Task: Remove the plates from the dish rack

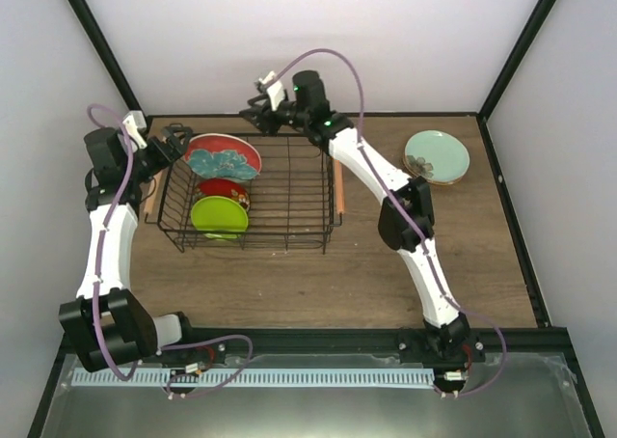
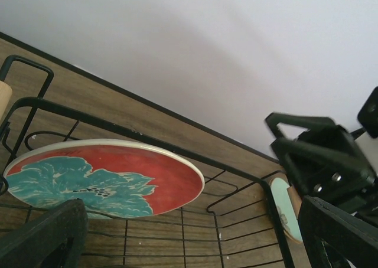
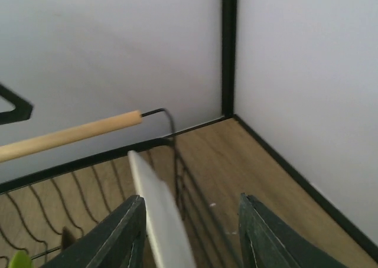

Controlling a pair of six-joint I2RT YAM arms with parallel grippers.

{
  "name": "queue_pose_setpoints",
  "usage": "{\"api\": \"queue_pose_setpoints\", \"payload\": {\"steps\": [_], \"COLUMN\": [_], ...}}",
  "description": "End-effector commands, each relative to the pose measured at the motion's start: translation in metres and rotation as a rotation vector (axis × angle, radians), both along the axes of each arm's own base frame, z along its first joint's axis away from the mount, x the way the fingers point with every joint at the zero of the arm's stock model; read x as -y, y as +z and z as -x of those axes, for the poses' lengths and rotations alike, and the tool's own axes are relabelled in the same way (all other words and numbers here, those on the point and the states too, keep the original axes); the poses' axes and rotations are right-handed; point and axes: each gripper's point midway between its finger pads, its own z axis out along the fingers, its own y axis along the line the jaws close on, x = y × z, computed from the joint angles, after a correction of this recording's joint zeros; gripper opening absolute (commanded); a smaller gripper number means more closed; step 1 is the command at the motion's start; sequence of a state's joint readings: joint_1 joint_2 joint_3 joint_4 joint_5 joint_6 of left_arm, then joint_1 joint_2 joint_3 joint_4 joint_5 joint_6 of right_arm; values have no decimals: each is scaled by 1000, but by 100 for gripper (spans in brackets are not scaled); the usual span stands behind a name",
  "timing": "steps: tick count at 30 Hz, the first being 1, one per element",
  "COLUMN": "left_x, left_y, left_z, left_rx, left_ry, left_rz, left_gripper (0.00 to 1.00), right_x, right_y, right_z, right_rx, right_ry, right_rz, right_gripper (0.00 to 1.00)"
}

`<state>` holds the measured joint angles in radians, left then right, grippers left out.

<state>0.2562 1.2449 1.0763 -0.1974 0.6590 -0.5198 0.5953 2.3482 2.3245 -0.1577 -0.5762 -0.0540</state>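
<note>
The black wire dish rack (image 1: 289,228) stands mid-table. A red-rimmed plate with a teal floral centre (image 1: 224,156) leans at its back left; it also shows in the left wrist view (image 2: 106,176). A small red patterned plate (image 1: 228,189) and a lime green plate (image 1: 219,216) stand in front of it. A pale mint plate (image 1: 436,154) lies on the table at the back right, a beige rim under it. My right gripper (image 1: 253,112) is open at the rack's back edge; a pale plate edge (image 3: 162,221) lies beyond and below its fingers, not yet between them. My left gripper (image 1: 175,141) is open and empty beside the rack's left end.
The rack's wooden handles run along its short sides (image 1: 338,189), (image 3: 71,135). Walls and black frame posts close in at the back and both sides. The right gripper (image 2: 319,156) shows in the left wrist view, past the rack's far corner.
</note>
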Motion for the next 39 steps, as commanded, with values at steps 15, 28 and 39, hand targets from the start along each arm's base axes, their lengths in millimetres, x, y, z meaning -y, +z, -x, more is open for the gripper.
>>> {"api": "queue_pose_setpoints", "payload": {"steps": [15,28,39], "left_x": [3,3,4], "left_y": [6,2,1], "left_z": [0,-2,-1], "left_rx": [19,9,8], "left_ry": [-14,-16,-20], "left_rz": [-2,3,3], "left_gripper": [100,100,100], "right_x": [-49,-56,-61], "right_y": [-73,-108,-126], "right_z": [24,20,21], "right_rx": [52,23,12], "right_ry": [77,69,51], "right_rz": [146,183,218], "right_gripper": [43,42,28]}}
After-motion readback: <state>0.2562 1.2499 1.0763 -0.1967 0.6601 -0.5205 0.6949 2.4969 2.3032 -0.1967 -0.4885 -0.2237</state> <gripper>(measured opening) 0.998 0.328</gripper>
